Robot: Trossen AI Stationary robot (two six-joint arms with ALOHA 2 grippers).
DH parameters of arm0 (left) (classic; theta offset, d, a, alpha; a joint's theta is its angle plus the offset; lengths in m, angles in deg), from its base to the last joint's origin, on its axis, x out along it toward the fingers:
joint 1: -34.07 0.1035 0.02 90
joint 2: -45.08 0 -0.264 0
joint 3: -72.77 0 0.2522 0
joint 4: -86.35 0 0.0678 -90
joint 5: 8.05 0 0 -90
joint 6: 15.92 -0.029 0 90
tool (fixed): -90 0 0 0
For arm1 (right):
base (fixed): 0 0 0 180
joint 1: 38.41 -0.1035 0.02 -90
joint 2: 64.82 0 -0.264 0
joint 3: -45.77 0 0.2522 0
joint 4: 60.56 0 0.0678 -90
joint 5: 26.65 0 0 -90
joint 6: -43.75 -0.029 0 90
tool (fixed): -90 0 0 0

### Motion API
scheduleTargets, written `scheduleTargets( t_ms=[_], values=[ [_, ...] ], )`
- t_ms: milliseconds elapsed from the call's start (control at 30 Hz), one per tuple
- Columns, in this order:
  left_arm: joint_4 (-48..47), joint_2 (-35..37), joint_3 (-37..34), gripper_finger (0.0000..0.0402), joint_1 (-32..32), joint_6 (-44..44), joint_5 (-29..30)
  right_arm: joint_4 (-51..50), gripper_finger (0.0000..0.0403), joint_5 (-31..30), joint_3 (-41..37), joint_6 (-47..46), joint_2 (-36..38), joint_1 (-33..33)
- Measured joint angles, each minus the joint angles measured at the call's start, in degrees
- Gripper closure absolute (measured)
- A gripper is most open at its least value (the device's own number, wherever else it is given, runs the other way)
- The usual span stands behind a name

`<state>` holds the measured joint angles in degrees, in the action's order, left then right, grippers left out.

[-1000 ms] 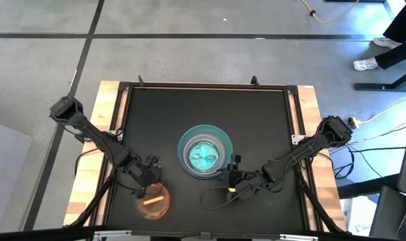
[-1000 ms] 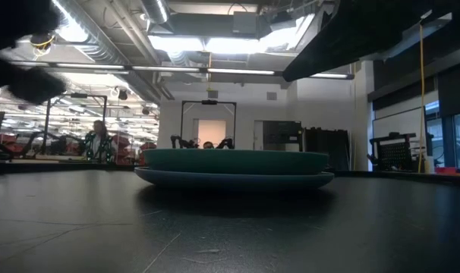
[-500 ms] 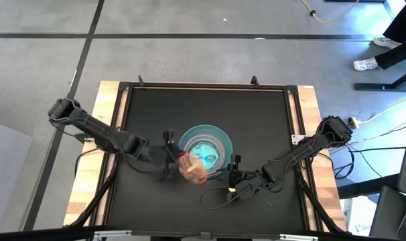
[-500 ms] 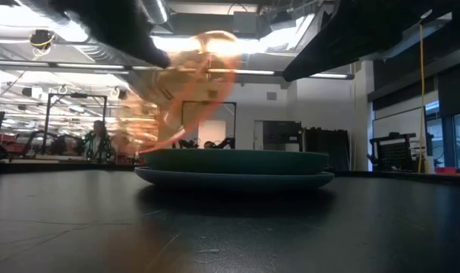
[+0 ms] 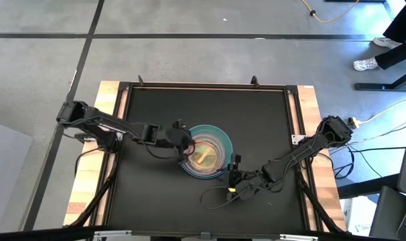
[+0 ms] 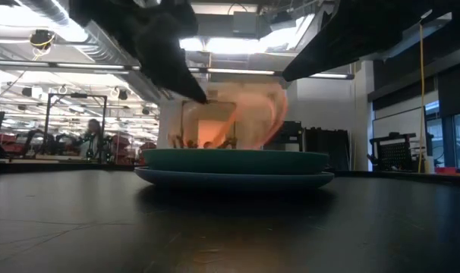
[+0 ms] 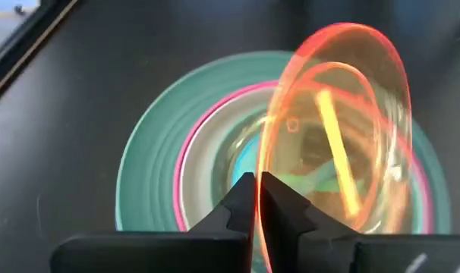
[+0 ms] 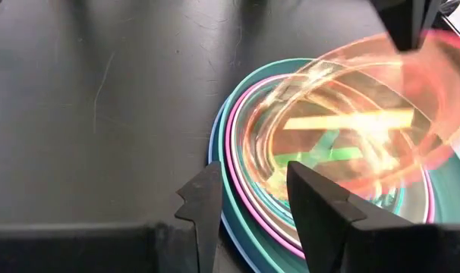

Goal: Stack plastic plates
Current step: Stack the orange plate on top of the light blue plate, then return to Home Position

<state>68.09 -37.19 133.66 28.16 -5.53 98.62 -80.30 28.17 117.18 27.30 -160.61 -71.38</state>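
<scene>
A stack of plastic plates (image 5: 220, 142) rests at the middle of the black table, a teal one (image 7: 158, 171) outermost with pink rims and clear small ones inside. My left gripper (image 5: 185, 145) is over the stack's left edge, shut on a small translucent orange plate (image 5: 204, 156) with a yellow bar mark (image 7: 335, 144). That plate is tilted above the stack (image 6: 234, 168). My right gripper (image 5: 234, 175) waits low at the stack's near right edge, open (image 8: 253, 178), touching nothing. My left gripper pinches the orange plate's rim (image 7: 266, 163) between its two fingers, one on each face of the edge. It comes from the table's left, slanting down. The plate (image 6: 241, 117) is tilted steeply over the stack; whether its lower edge touches the stack I cannot tell.
The black table top (image 5: 156, 114) lies bare around the stack, framed by wooden strips (image 5: 109, 114) at left and right. A cable (image 5: 213, 197) lies by my right gripper. People and benches show in the room far behind the table.
My left gripper has carried the orange plate up from the table's near left part toward the right and far side, to the stack. The plate has tipped from flat to steeply tilted.
</scene>
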Motion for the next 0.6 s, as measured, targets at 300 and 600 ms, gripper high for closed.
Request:
scheduleTargets(
  t_ms=[300, 600],
  values=[
    [1.1, -3.8, 0.0, 0.0337, 1.7, 0.4, -5.6, 0.0, 0.0260, 0.0, 0.0, 0.0, 0.0, 0.0],
    [-1.1, 2.7, 0.0, 0.0290, 1.0, -2.9, -3.5, -0.2, 0.0260, 0.0, 0.0, 0.0, 0.0, 0.0]
  ],
)
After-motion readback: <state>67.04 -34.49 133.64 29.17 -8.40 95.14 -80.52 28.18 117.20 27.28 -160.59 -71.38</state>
